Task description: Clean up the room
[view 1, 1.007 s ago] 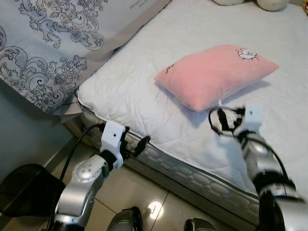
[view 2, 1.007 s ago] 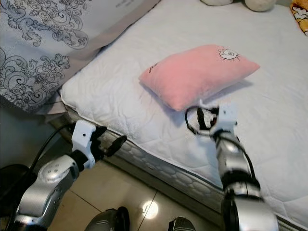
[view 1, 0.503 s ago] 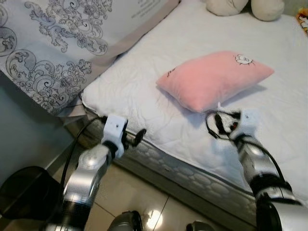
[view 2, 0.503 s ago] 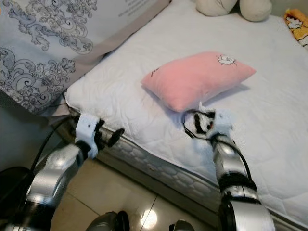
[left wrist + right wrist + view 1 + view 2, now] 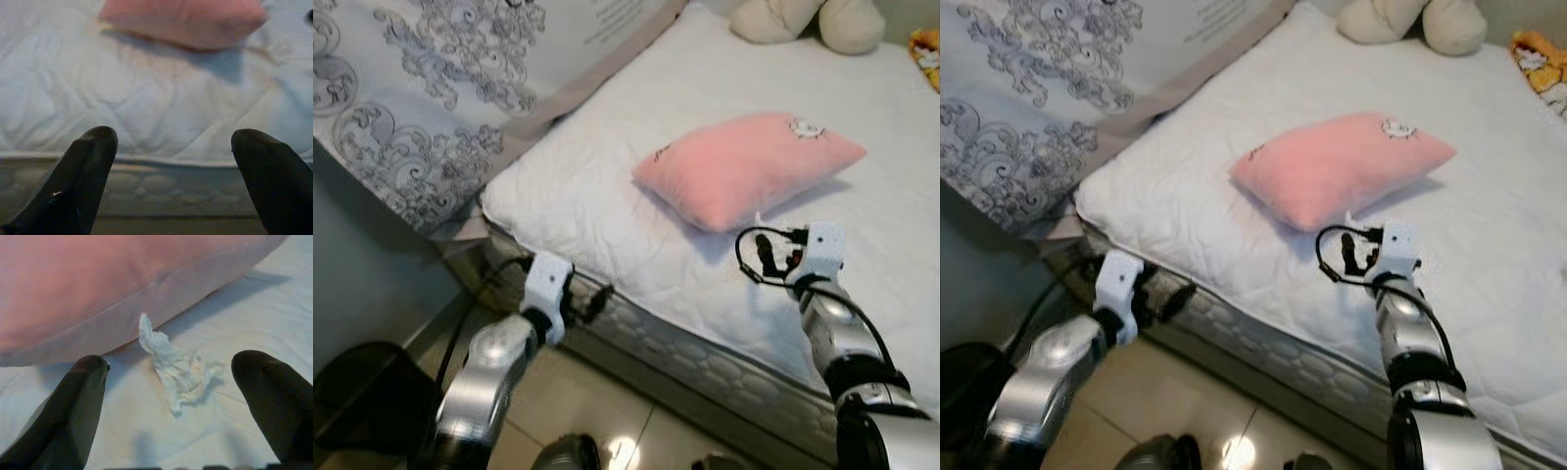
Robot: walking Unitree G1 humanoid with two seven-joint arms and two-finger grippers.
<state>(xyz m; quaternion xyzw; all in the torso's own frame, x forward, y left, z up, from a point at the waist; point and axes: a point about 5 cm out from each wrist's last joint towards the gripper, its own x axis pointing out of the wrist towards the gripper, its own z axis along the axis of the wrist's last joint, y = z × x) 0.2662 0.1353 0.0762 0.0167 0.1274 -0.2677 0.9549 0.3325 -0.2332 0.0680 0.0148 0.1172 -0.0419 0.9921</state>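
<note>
The cleanup looks barely begun. 1 crumpled white tissue [image 5: 171,367] lies on the white mattress [image 5: 607,196], just beside the near edge of the pink pillow [image 5: 749,164], one tip touching or nearly touching the pillow's seam. Nothing has been lifted yet: the tissue rests loose on the sheet, between the 2 black fingers of the right gripper [image 5: 171,401], whose jaws stand wide apart with nothing in them. In the head views the right gripper [image 5: 773,253] hovers over the mattress just near of the pillow's near side.

The left gripper [image 5: 592,299] sits low at the left, in front of the mattress's near edge and above the tiled floor [image 5: 597,392]. Its jaws are also spread and empty; the left wrist view looks across the quilted sheet toward the pillow [image 5: 181,22].

What is left, as I judge it: close on the tissue, carry it off the bed and bin it. A dark rounded shape [image 5: 362,392] on the floor at the near left may be a bin, but it is too shadowed to tell.

Counts: 1 tissue, 1 pink pillow with a small cartoon print at its far right corner, 1 grey patterned duvet [image 5: 421,88] hanging over the left side of the bed, 1 cream soft toy [image 5: 808,20] at the far end, 1 orange-yellow item [image 5: 1538,64] at the far right edge, 2 grippers.
</note>
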